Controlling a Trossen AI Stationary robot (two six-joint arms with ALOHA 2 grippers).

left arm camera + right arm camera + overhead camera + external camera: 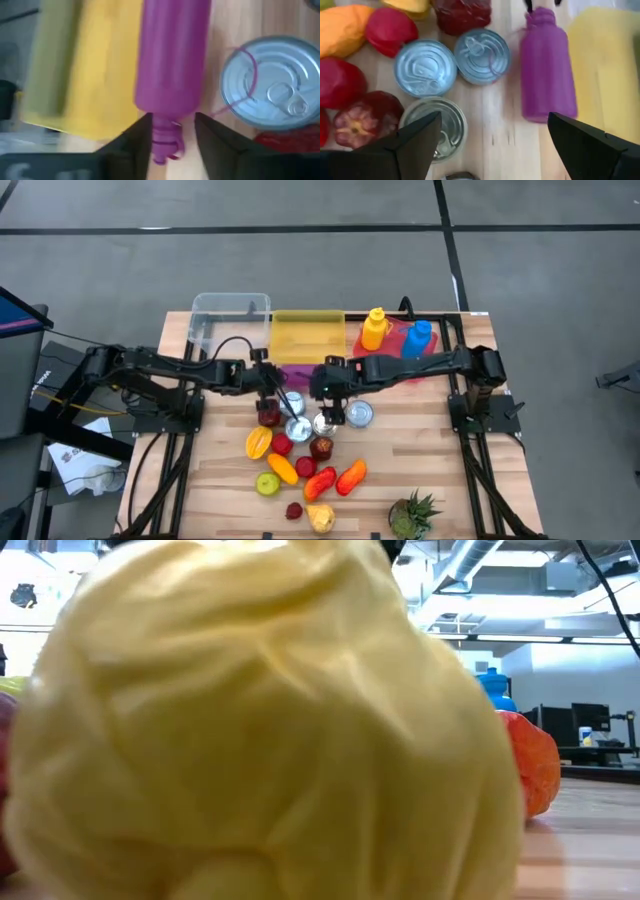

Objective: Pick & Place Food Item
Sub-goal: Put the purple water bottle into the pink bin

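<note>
Items logged left to right across the high view.

- Floor (300,250): grey, with dark seam lines around the rig.
- Surface (420,450): pale wood planks on a dark frame.
- Clear bin (230,315): far edge, left side.
- Left pincer (172,125): reaches in from the left, just in front of the yellow bin. Its fingers (132,142) stand apart above the purple bottle's neck, with a gap showing, so I do not count it as clamped.
- Purple bottle (170,60): lying on its side on the wood, alongside the yellow bin (308,335), with its capped neck below my left fingers.
- Four tins (425,67): lids up and close together, near the bottle.
- Loose produce: an orange fruit (258,443), a dark red apple (321,447), a green apple (267,483) and a red pepper (320,482), spread toward the near edge.
- Pale cabbage (260,720): at the near edge, filling almost the whole low view.
- Right pincer (495,145): above the tins, fingers spread wide, holding nothing.
- Orange bottle (374,328) and blue bottle (417,338): upright on a red tray (395,352), far right.
- Pineapple (415,515): near right corner.
- Room, low view: ceiling ducts (500,565) and dark monitors (590,720) beyond the surface.
</note>
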